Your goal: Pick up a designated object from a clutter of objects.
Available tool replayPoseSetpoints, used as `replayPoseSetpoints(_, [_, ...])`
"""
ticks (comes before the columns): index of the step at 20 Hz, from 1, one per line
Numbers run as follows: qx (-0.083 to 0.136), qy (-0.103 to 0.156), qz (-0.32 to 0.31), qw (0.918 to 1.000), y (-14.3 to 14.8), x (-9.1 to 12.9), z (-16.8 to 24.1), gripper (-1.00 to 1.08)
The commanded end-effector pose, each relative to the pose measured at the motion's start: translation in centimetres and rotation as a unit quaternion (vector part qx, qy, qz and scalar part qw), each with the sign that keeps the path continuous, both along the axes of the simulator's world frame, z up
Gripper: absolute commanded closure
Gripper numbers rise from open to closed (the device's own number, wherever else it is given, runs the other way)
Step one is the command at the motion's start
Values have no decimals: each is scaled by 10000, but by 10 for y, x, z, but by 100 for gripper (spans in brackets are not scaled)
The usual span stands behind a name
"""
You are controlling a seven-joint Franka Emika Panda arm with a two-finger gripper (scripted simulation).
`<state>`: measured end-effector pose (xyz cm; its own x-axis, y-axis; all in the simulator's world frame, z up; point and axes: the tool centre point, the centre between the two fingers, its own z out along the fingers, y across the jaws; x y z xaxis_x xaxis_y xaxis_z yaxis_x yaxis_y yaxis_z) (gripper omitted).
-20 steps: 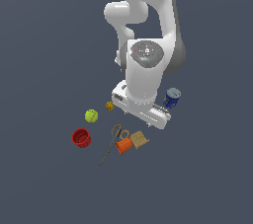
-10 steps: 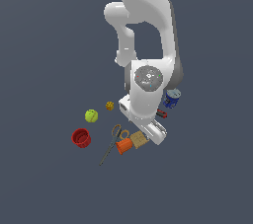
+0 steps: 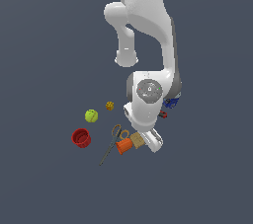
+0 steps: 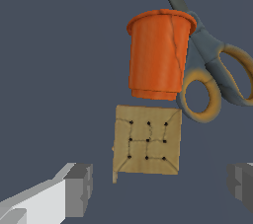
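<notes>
Below the wrist cam, the tan block (image 4: 147, 141) sits flat on the dark floor, w/ the gripper (image 4: 163, 188) lined up so its two fingers flank the block's sides: one finger (image 4: 79, 188) on one side, the other (image 4: 242, 181) on the opposite side. Fingers are spread wide apart, nothing between them yet, neither touching the block. That spread looks deliberate: gap is wider than the block, so there's room to come down around it.

Block's neighbours explain the careful line-up. Orange cup (image 4: 158, 53) lies on its side just beside the block, base nearly touching one edge; scissors (image 4: 207, 75) rest against the cup's far side, handle loops close to the block's corner. Judging from this, closing across the free sides avoids snagging cup or scissors.

Exterior view: arm's hand hangs low over the cluster, partly covering the block (image 3: 138, 140), cup (image 3: 124, 145) next to it, scissors (image 3: 110, 144) towards the exterior view's left. Red cup (image 3: 81, 137), yellow-green ball (image 3: 91, 116), tiny golden cube (image 3: 109, 105) lie well apart on that same side. Blue can (image 3: 171, 102) peeks from behind the arm.

Step in hand, probably: final descent before the grasp.
</notes>
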<state>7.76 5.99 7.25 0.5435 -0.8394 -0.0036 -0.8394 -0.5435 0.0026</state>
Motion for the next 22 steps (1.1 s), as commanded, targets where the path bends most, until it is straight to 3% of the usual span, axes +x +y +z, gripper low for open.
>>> replayPoseSetpoints(1, [-4,-13,-139,9999,1,1,-6,-92])
replayPoseSetpoints(12, [-8,-16,-239,9997,1,1,-16,-92])
replayPoseSetpoints(22, [-8,-20,-259,9997,1,0,-58,-92])
